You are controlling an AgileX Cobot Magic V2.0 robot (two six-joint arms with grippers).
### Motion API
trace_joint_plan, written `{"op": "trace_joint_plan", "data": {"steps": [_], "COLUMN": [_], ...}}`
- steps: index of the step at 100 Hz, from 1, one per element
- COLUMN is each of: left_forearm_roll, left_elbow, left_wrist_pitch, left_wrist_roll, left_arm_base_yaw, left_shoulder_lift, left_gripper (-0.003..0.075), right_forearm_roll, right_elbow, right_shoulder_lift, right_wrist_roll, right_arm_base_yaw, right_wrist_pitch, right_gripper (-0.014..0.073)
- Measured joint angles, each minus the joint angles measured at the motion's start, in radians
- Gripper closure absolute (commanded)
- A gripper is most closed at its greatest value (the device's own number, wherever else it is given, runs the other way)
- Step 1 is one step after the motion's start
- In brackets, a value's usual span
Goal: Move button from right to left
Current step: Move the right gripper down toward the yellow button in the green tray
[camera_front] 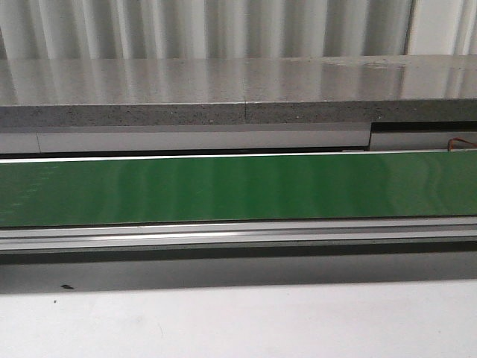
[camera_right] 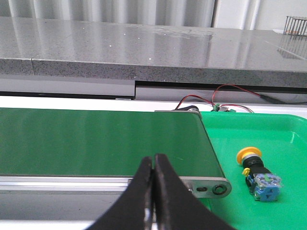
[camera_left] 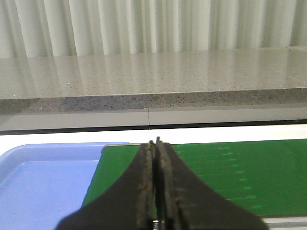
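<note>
The button, with a round yellow head, black collar and clear-blue contact block, lies on its side in a bright green tray past the right end of the green conveyor belt. My right gripper is shut and empty, hanging over the belt's near edge, well apart from the button. My left gripper is also shut with nothing between its fingers, above the belt's left end beside a blue tray. In the front view neither gripper nor the button shows.
The green belt spans the front view between an aluminium side rail and a grey stone counter. Red and black wires run behind the green tray. White tabletop lies in front.
</note>
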State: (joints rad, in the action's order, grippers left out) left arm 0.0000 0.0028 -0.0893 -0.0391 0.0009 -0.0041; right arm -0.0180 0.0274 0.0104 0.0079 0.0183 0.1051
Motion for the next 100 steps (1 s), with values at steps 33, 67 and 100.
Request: {"op": "trace_joint_plan", "data": {"steps": [33, 67, 100], "left_forearm_roll": [0.0, 0.0, 0.0], "left_elbow": [0.0, 0.0, 0.0], "left_wrist_pitch": [0.0, 0.0, 0.0], "left_wrist_roll": [0.0, 0.0, 0.0], "left_arm_base_yaw": [0.0, 0.0, 0.0], "left_shoulder_lift": [0.0, 0.0, 0.0], "left_gripper": [0.0741, 0.0741, 0.0741], "right_forearm_roll": [0.0, 0.0, 0.0], "right_elbow": [0.0, 0.0, -0.054], "right_shoulder_lift": [0.0, 0.0, 0.0], "right_wrist_roll": [0.0, 0.0, 0.0], "right_arm_base_yaw": [0.0, 0.0, 0.0], "right_wrist_pitch": [0.0, 0.0, 0.108], "right_gripper": [0.0662, 0.0662, 0.0662]}}
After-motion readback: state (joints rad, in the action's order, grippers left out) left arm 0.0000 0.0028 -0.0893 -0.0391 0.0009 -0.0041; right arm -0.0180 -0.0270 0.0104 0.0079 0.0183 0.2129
